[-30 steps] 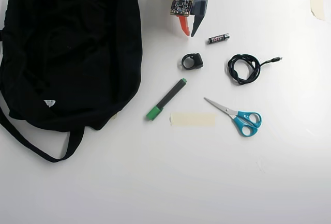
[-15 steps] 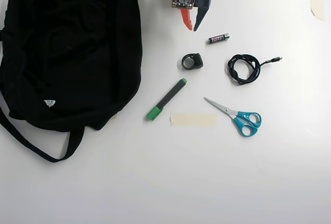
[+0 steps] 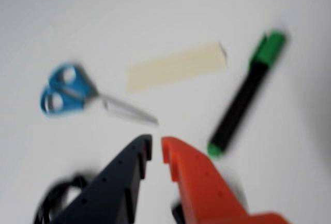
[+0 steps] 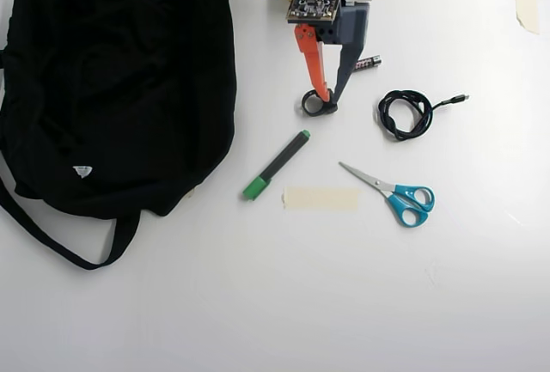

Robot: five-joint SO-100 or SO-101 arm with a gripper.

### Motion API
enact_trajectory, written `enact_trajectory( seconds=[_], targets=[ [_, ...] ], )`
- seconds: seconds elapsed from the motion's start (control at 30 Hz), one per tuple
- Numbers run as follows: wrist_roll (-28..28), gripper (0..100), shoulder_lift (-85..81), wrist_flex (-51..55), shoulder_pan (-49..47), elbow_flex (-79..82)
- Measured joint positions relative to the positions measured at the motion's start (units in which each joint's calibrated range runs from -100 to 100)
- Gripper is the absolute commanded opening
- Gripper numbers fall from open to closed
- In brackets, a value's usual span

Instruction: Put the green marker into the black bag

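The green marker (image 4: 277, 163) lies slanted on the white table, its bright green cap toward the lower left in the overhead view. In the wrist view the marker (image 3: 240, 102) lies ahead and to the right of my fingertips. My gripper (image 4: 331, 99), with one orange and one dark blue finger, hangs above the marker's upper end, over a small black ring-shaped object (image 4: 319, 105). In the wrist view the gripper (image 3: 156, 146) shows only a thin slit between its tips and holds nothing. The black bag (image 4: 120, 80) fills the left side, apart from the marker.
Blue-handled scissors (image 4: 395, 193) and a strip of beige tape (image 4: 320, 198) lie below and right of the marker. A coiled black cable (image 4: 404, 114) sits right of the gripper, and a small battery (image 4: 368, 63) shows beside the arm. The bag's strap (image 4: 60, 243) trails at lower left.
The arm has reached down the overhead view from the top edge, so the fingertips now hover over the small black object, closer to the marker. Nothing on the table has moved.
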Motion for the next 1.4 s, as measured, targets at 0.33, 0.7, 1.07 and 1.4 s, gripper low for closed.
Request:
enact_trajectory(
  seconds=[0.33,0.7,1.07,1.4],
  targets=[
    [0.0,2,21.3,-4.0,2.6,-26.5],
    [3.4,3,33.7,-12.8,2.4,-41.9],
    [7.1,3,40.3,-31.0,1.0,-41.9],
    [11.3,3,41.2,-42.9,0.5,-31.4]
  ],
)
